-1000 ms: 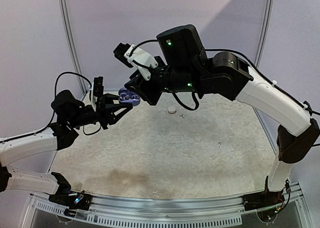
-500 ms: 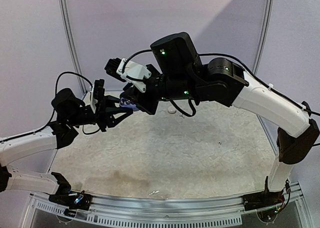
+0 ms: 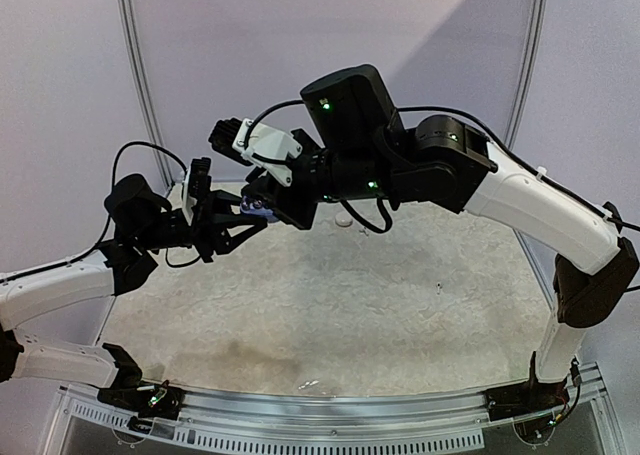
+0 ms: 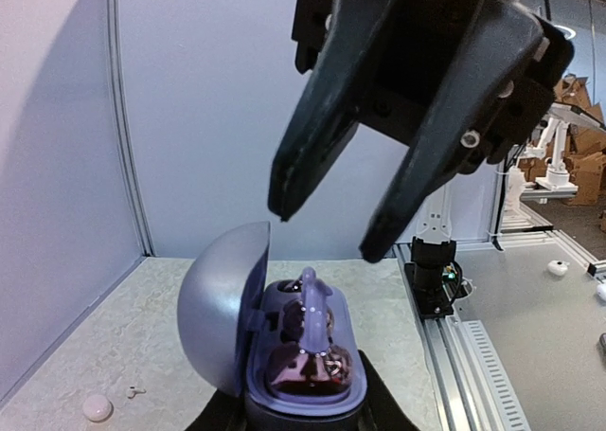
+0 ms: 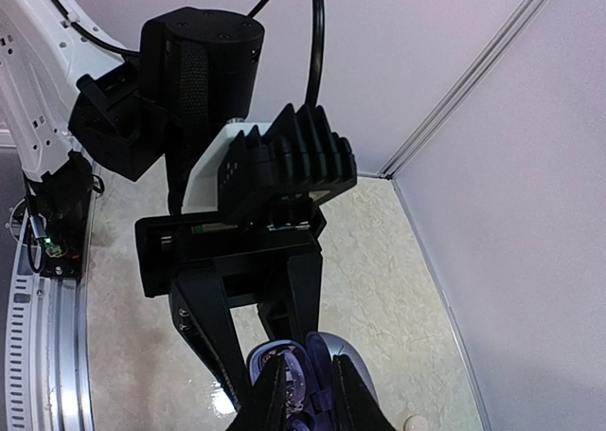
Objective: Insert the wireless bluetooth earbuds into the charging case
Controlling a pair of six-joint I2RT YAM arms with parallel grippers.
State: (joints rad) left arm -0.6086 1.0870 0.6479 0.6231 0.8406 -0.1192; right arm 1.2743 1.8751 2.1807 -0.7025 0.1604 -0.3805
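Right arm (image 3: 430,170) has swung left, jaws poised over held charging case (image 4: 275,334).

The top camera looks down from high behind the robot, over the whole table (image 3: 400,305). Each wrist camera rides on its arm and looks forward from very near. Both see the open charging case (image 4: 227,317), from opposite sides.

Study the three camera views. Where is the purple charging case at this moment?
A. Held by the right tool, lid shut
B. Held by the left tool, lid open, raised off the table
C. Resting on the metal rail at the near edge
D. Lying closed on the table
B: the left wrist view shows the charging case gripped by the left tool with its lid swung open, and the top view shows it above the table.
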